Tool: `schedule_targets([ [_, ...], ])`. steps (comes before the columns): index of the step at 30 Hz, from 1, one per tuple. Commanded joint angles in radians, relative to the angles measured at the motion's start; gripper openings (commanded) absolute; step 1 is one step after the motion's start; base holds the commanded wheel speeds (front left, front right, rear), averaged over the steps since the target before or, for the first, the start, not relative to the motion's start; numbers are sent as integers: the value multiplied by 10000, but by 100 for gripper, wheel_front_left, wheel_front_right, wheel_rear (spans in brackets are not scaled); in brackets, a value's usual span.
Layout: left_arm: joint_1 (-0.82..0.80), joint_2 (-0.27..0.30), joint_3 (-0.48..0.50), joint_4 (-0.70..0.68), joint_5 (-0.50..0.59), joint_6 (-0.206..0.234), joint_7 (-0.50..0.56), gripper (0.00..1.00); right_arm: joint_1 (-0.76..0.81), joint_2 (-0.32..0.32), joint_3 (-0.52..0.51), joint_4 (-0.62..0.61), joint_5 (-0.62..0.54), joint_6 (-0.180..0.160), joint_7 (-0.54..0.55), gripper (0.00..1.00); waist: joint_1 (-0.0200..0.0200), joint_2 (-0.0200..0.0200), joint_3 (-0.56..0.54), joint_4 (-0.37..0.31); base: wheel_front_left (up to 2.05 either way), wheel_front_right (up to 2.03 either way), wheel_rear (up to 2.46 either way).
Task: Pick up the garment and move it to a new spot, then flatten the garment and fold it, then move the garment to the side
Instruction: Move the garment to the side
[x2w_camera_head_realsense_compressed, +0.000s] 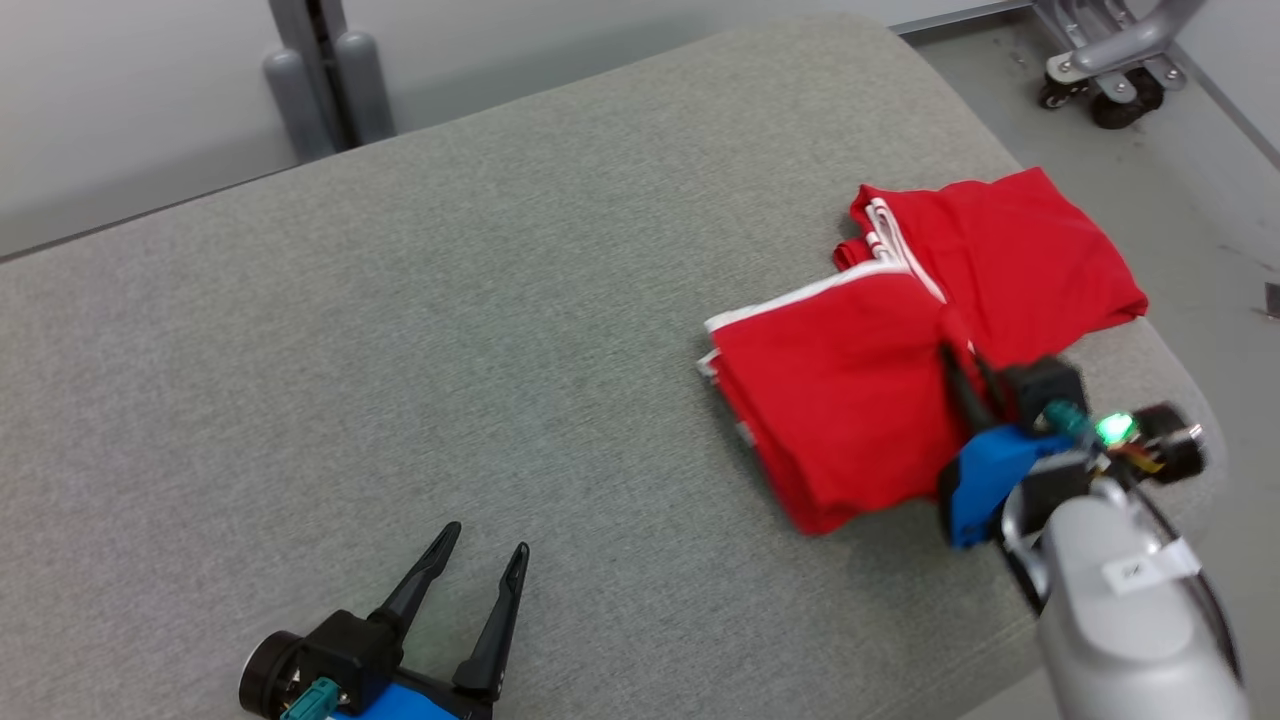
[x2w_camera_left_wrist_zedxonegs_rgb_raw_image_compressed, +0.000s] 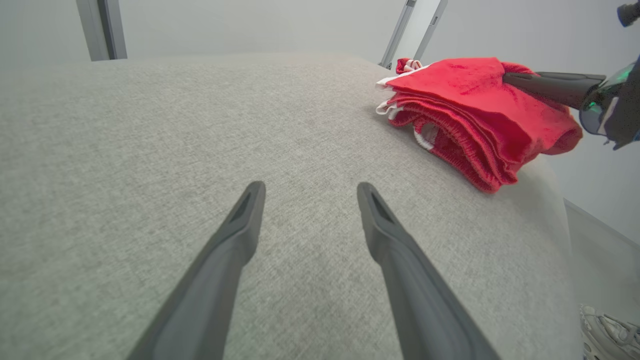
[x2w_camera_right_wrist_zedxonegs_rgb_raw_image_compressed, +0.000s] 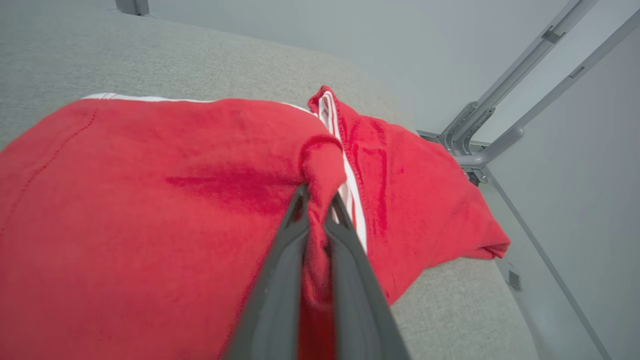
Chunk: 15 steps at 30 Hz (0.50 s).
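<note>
The padded top (x2w_camera_head_realsense_compressed: 400, 350) is covered in pale grey woven cloth, matt and a little coarse, the weave plain up close. Towards three o'clock on it, the garment (x2w_camera_head_realsense_compressed: 860, 400) is soft red knit, ribbed along its folded edges and trimmed with smooth white banding. The left gripper (x2w_camera_head_realsense_compressed: 488, 540) and right gripper (x2w_camera_right_wrist_zedxonegs_rgb_raw_image_compressed: 320, 195) have dark, matt plastic fingers. The right one's mount (x2w_camera_head_realsense_compressed: 985, 470) is glossier blue plastic, and its forearm (x2w_camera_head_realsense_compressed: 1130, 620) is smooth, pale and satiny. At one o'clock a frame (x2w_camera_head_realsense_compressed: 1110, 50) of grey metal stands on the smooth floor (x2w_camera_head_realsense_compressed: 1200, 200).
</note>
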Motion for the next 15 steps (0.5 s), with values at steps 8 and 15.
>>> schedule_targets([
  [8,-235,298,29,-119,-164,18,-22,100,-1177,-987,-2569,-990,-2686,-4,1562,0,0,0,483,798,0,0,0],
  [15,-286,542,98,-99,-249,18,-19,100,-1331,-480,-4496,-2020,-3603,-4,1548,100,0,0,758,1045,0,0,0],
])
